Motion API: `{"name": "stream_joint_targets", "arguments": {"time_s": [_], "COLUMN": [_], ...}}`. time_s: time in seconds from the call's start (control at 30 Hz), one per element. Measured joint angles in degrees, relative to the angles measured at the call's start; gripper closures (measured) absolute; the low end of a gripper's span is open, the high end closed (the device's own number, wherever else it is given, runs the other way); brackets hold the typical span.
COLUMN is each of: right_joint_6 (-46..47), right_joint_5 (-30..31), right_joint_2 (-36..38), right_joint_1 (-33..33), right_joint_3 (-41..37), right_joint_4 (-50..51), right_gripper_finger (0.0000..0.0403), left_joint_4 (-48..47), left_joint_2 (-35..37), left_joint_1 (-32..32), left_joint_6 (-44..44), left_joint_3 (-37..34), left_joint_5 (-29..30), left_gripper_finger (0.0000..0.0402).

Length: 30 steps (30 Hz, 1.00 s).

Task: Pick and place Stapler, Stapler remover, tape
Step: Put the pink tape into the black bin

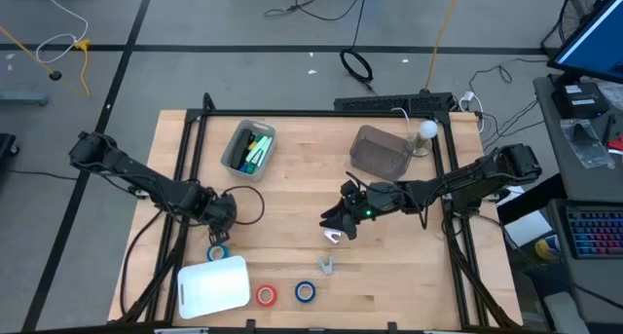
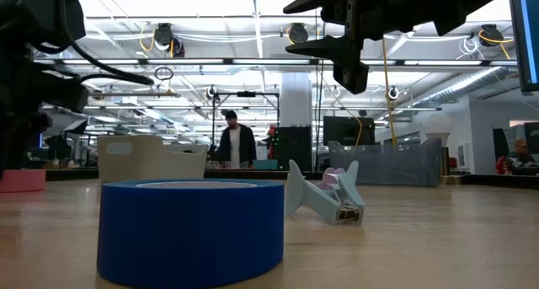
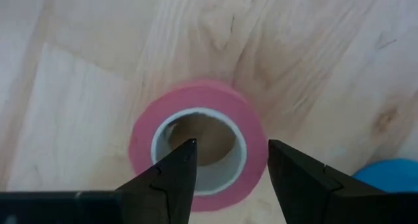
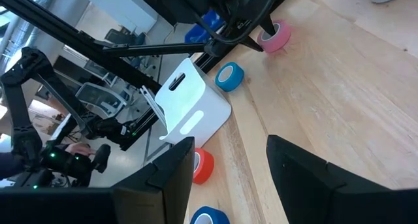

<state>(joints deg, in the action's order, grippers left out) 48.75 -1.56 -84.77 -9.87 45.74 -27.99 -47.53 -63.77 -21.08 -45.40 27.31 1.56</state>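
Two fingers straddle pink tape [image 3: 196,142] wall | left pincer [image 3: 228,178] part-open, empty

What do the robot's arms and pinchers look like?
Both arms are dark, black and jointed. The left gripper and right gripper each have two black, wedge-shaped fingers. A small green light glows near the right arm's wrist, and black cables trail beside the left arm.

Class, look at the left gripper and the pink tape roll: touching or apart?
Cannot tell. In the left wrist view the left gripper straddles the pink tape roll's wall, but no contact shows plainly.
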Motion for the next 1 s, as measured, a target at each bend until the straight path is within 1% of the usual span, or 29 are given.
{"name": "stream_joint_targets", "arguments": {"time_s": [0.2,0.27,0.37,0.5,0.53,0.67,0.73,0.77,0.83,1.0], "right_joint_6": [0.0,0.0,0.0,0.0,0.0,0.0,0.0,0.0,0.0,-1.0], "right_joint_5": [0.0,0.0,0.0,0.0,0.0,0.0,0.0,0.0,0.0,0.0], "right_joint_2": [0.0,0.0,0.0,0.0,0.0,0.0,0.0,0.0,0.0,0.0], "right_joint_1": [0.0,0.0,0.0,0.0,0.0,0.0,0.0,0.0,0.0,0.1], "right_joint_3": [0.0,0.0,0.0,0.0,0.0,0.0,0.0,0.0,0.0,0.0], "right_joint_4": [0.0,0.0,0.0,0.0,0.0,0.0,0.0,0.0,0.0,-0.3], "right_gripper_finger": [0.0216,0.0216,0.0216,0.0216,0.0216,0.0216,0.0216,0.0216,0.0216,0.0216], "left_joint_4": [5.6,5.7,5.6,5.4,5.4,5.2,4.3,3.4,1.5,0.3], "left_joint_2": [0.0,0.1,0.1,0.1,0.1,0.1,0.0,0.0,0.5,3.3], "left_joint_1": [0.0,0.0,0.0,0.0,0.0,0.0,0.0,0.0,0.0,0.4], "left_joint_6": [-0.9,-1.9,-2.3,-2.3,-2.4,-3.4,-3.3,-3.2,-2.1,3.5], "left_joint_3": [-2.3,-2.5,-2.6,-2.6,-2.6,-2.4,-1.3,-0.2,2.4,11.3], "left_joint_5": [0.0,0.0,0.2,0.7,0.6,0.3,-1.5,-2.9,-3.7,-3.5], "left_gripper_finger": [0.0217,0.0231,0.0276,0.0359,0.0366,0.0366,0.0361,0.0360,0.0361,0.0362]}}
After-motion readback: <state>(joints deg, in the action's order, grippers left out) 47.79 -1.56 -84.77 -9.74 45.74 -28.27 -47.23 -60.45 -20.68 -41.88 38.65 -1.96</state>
